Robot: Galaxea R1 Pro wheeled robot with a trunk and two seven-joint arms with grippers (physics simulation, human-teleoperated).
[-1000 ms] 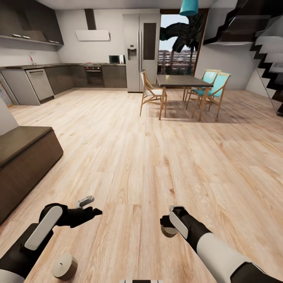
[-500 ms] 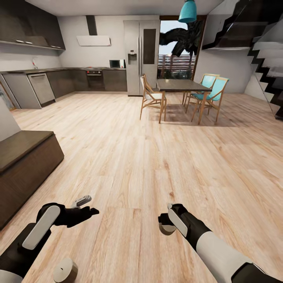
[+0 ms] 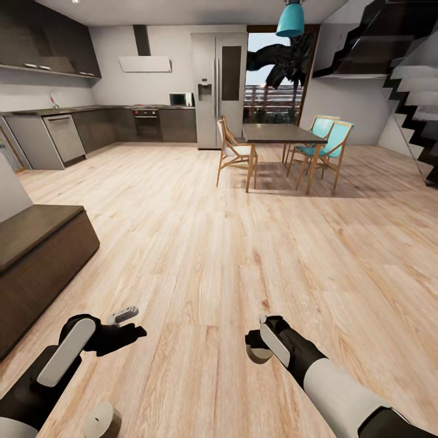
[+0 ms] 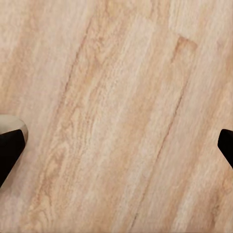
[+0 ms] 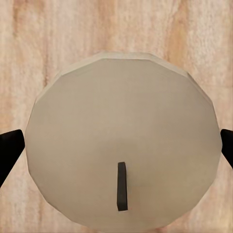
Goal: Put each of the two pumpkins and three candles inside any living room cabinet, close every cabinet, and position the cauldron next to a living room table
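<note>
A pale grey-white candle (image 5: 121, 141) sat between the jaws of your right gripper (image 3: 263, 347), in the lower middle of the head view. In the right wrist view its round top with a short dark wick faced the camera, and the dark fingertips (image 5: 9, 153) stood at either side of it, closed on the candle. Your left gripper (image 3: 125, 325), lower left of the frame, had its jaws spread wide with nothing between them, only bare wooden floor (image 3: 231, 243).

The dark brown cabinet (image 3: 36, 255) showed at the left edge of the head view, its fronts apparently closed. At the top of the frame stood the dining table (image 3: 277, 129) with chairs, and the kitchen beyond.

To do this step well, you likely needed to keep the grip steady, turn toward the cabinet, and use the free left arm to pull a drawer open.
</note>
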